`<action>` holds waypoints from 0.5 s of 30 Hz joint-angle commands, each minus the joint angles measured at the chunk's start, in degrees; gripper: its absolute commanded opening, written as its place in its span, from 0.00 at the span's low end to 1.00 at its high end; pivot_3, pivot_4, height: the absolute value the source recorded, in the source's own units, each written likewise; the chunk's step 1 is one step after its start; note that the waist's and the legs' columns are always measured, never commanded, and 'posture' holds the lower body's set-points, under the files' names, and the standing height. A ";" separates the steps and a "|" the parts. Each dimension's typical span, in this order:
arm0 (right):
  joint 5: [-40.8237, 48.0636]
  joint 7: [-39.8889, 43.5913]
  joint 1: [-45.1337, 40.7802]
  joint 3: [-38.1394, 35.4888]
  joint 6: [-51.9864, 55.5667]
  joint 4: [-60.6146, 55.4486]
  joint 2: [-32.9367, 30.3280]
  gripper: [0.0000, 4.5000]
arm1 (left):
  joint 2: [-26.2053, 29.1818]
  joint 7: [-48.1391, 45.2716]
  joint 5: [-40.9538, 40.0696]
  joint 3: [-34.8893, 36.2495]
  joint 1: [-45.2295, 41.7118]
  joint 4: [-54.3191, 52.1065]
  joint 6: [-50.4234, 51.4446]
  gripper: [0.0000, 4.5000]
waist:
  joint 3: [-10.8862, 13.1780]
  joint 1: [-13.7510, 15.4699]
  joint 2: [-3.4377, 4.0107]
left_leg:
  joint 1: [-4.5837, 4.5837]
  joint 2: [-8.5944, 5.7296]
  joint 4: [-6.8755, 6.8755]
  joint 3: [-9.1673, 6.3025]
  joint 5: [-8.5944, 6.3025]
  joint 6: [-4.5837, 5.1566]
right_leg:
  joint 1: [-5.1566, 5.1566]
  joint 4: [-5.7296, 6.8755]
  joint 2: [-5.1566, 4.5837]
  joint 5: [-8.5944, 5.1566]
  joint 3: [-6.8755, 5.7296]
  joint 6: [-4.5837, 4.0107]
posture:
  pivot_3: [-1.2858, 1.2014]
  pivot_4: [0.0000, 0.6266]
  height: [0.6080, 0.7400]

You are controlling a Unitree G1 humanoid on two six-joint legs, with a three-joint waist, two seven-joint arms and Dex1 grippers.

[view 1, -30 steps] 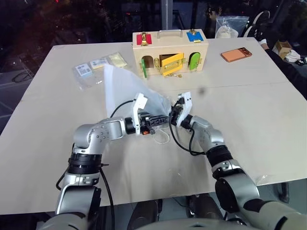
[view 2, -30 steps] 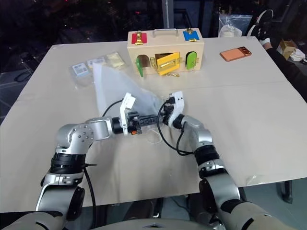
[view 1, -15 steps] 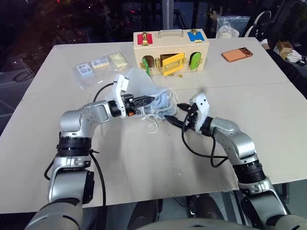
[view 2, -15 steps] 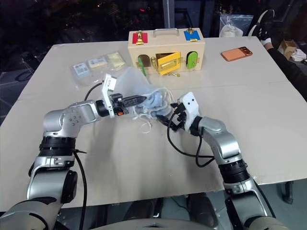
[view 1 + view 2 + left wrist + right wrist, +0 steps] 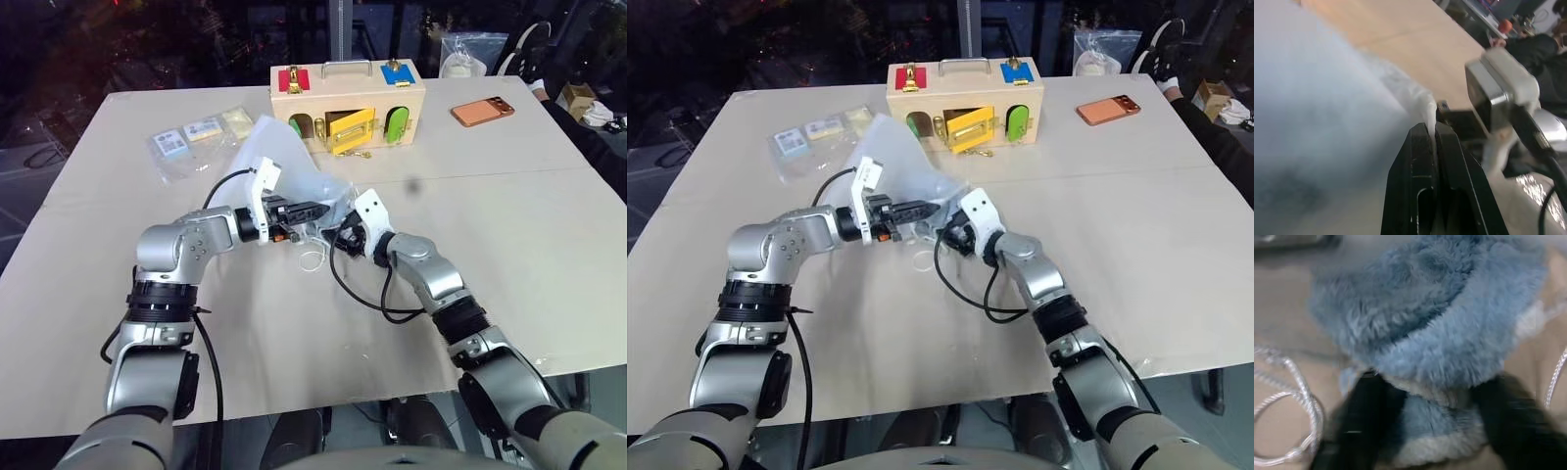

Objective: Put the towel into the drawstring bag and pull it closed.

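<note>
One towel (image 5: 1430, 333) sits bunched at the bag's (image 5: 284, 162) mouth, mid-table, between the right gripper's (image 5: 1430, 431) half-spread fingers, which straddle its near edge. The left gripper (image 5: 1429, 134), pinched tight on the bag's rim, holds it up just left.

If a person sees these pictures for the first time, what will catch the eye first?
Probably the two grippers meeting at the table's middle: the left gripper holds up the white drawstring bag, and the right gripper's fingers straddle the fluffy blue towel at its mouth. Behind them, the colourful wooden latch box also stands out.
</note>
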 commanded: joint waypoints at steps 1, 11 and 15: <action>0.25 2.69 -0.84 -0.91 -8.52 0.72 0.40 0.18 | 2.12 -1.47 0.95 0.10 0.94 -2.56 -1.26 0.00 | 0.00 -0.05 0.00 | 0.00 0.00 0.00 0.00 0.00 0.00 | 0.00 0.00 0.00 0.00 0.00 0.00 | 0.52 0.24 1.00; 16.07 14.62 -2.94 -10.69 -6.12 -2.46 3.62 0.00 | 4.74 -6.32 -8.50 7.00 2.25 -3.77 5.21 0.00 | 0.02 0.02 0.03 | -0.04 0.00 -0.01 -0.04 0.00 0.00 | 0.00 -0.05 -0.01 0.00 -0.03 0.00 | 0.52 0.24 1.00; 17.57 18.69 -3.40 -9.54 -2.94 -5.10 3.34 0.00 | 2.23 -5.94 -13.56 6.48 2.21 -6.81 11.01 0.00 | 0.02 0.08 0.03 | -0.03 0.00 -0.01 -0.06 0.00 0.00 | 0.01 -0.04 -0.01 0.00 -0.05 0.00 | 0.52 0.24 1.00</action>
